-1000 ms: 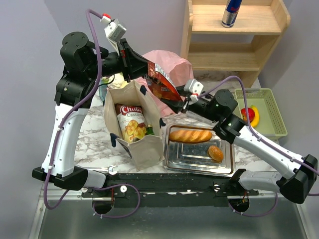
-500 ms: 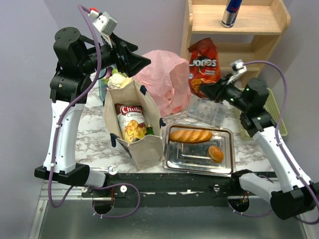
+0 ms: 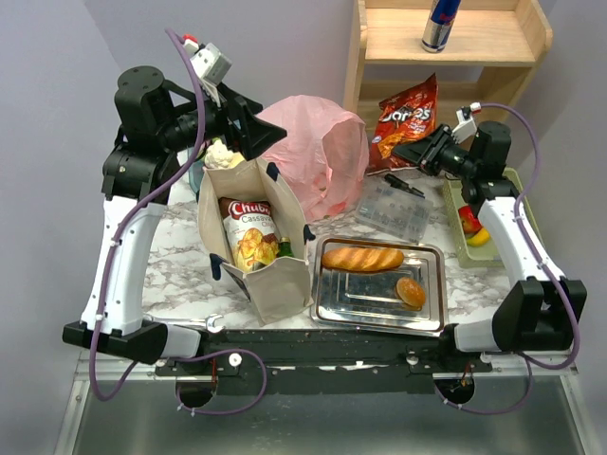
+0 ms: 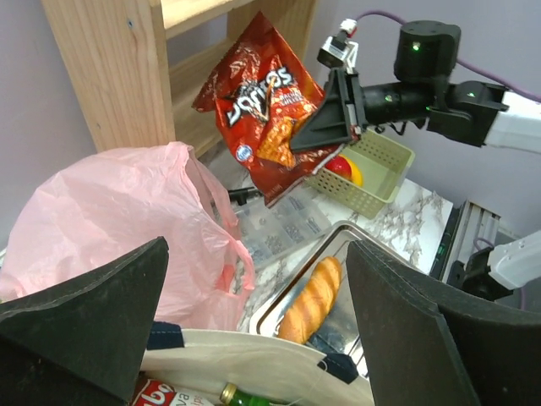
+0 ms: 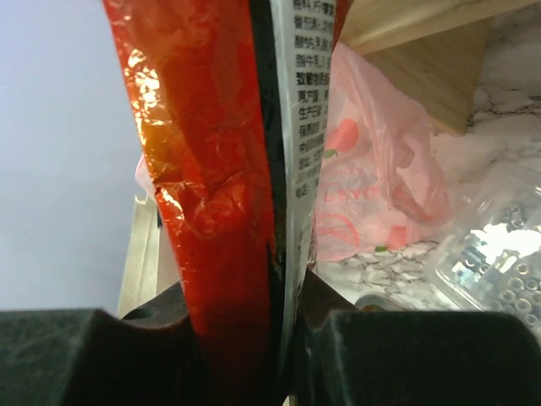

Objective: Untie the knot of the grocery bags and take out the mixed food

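The marble-topped counter [image 3: 180, 275] carries most things. Biggest change: the right arm has swung from the centre out to the far right, up by the pale wooden shelf unit [image 3: 493, 43], taking the red foil chip bag [image 3: 406, 116] with it. We read that as a finished handover. A second ago both arms were on that bag over the thin pink plastic bag [image 3: 318, 156].

Now only the right fingers [image 3: 413, 152] have it. They are narrow, pinched on its lower edge, and the bag is held up in the air in front of the shelf, near the green plastic basket [image 3: 517, 185]. The left fingers [image 3: 258, 128] went from shut to wide and are empty. They hover at the pink bag's near side, by the beige canvas tote with navy straps [image 3: 275, 284].

In the left wrist view the pink bag's handles hang loose and we see no tied knot, so untying looks done. One food item is out but not set down yet.

Still in the tote:
- yellow chip bag [image 3: 248, 235]
- green bottle [image 3: 284, 248]

We judge unloading as midway. Next the red bag needs a drop-off, likely in the bottom space of the shelf.
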### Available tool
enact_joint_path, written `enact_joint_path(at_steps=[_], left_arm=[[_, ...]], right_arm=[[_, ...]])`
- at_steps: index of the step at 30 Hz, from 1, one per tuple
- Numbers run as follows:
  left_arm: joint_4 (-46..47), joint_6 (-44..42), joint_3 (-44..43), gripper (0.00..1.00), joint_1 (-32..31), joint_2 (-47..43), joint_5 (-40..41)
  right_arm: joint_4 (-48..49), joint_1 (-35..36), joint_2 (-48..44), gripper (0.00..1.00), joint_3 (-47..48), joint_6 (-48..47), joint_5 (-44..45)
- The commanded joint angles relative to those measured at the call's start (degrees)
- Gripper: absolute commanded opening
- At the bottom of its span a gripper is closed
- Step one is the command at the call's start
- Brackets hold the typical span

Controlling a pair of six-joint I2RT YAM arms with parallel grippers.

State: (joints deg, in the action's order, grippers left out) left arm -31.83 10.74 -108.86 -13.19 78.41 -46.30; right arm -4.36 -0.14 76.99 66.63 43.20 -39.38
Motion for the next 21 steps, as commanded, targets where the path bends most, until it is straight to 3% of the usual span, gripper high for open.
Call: enact_joint_path(at_steps=[1,21], left_arm=[[1.6,-1.4,2.7,0.88,0.1,-3.7,0.6],[0.7,-4.3,8.9,0.88,0.1,-7.8,3.8]], right_arm=[[12.7,-1.1,3.9,0.02,4.0,10.6,-2.5],[20.7,-2.7,28.7,0.01,22.0,14.5,-1.0]])
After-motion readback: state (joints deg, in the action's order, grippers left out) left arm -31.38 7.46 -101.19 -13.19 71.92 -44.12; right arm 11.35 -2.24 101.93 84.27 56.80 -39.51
